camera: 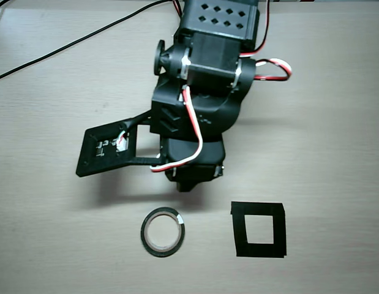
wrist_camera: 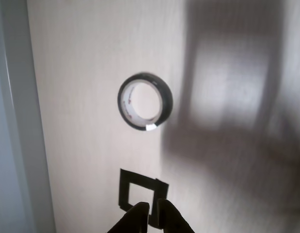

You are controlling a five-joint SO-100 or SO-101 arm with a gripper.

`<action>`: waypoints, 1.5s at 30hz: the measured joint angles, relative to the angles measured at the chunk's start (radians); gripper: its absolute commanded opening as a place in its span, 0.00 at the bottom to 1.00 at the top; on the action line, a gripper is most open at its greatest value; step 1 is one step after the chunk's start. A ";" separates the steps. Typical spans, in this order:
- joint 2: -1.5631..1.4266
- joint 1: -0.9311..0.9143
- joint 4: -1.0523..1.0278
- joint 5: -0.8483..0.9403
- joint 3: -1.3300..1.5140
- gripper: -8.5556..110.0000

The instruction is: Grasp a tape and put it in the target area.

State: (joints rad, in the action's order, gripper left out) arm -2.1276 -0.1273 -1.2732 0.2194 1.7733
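Tool (wrist_camera: pixel 153 209) tips partly over target area (wrist_camera: pixel 124 190) (wrist view)

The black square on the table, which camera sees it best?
The overhead view: the target area shows whole there, all four black strips around a bare centre, right of the tape. In the wrist view the fingers hide the square's near edge.

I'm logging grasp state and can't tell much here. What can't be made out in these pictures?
- End effector opening: wrist view's bottom edge crops it; overhead, the arm hides it.
- Target area: its near side sits behind the fingertips in the wrist view.
- Print inside the tape: blurred.
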 measured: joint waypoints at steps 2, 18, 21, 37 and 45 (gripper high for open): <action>-0.008 0.000 0.000 0.000 0.000 0.07; -0.032 0.000 -0.003 0.003 0.017 0.08; -0.032 0.000 -0.012 0.014 0.017 0.11; 0.212 -0.002 -0.061 0.233 -0.041 0.17; 0.364 0.002 0.014 0.301 -0.117 0.17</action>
State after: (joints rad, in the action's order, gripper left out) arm -1.7641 -0.1258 -1.2594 0.5200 1.6567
